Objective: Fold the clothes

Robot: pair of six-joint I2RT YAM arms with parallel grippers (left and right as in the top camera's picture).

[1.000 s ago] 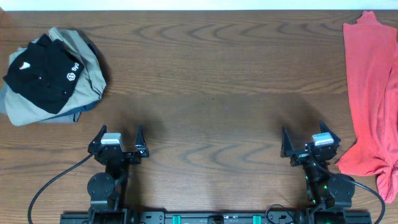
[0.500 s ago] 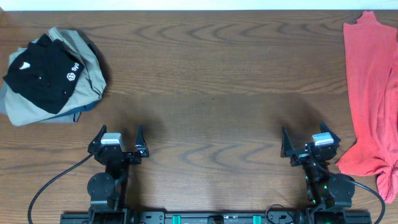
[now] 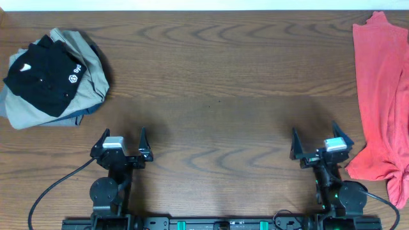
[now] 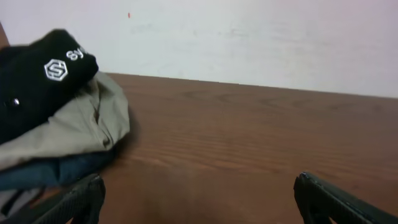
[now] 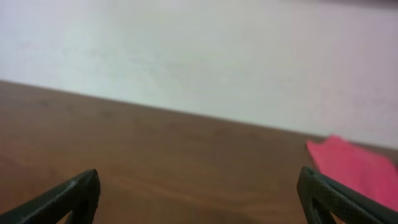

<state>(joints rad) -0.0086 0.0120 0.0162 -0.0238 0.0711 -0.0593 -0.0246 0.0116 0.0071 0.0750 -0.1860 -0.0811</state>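
The coral-red T-shirt [image 3: 382, 102] lies crumpled along the table's right edge, part of it past the frame. A corner of it shows at the right of the right wrist view [image 5: 357, 171]. Its print and label are hidden. My right gripper [image 3: 321, 142] is open and empty near the front edge, just left of the shirt's lower end. My left gripper [image 3: 121, 142] is open and empty at the front left, far from the shirt. In both wrist views the fingers stand wide apart over bare wood, left [image 4: 199, 199] and right [image 5: 199, 193].
A black garment with white logos [image 3: 41, 73] lies on a khaki-grey garment [image 3: 83, 80] at the back left; both also show in the left wrist view [image 4: 43, 81]. Brown wooden table [image 3: 217, 96]. A pale wall stands behind the far edge.
My right gripper has risen slightly. The left arm and the garments have not moved.
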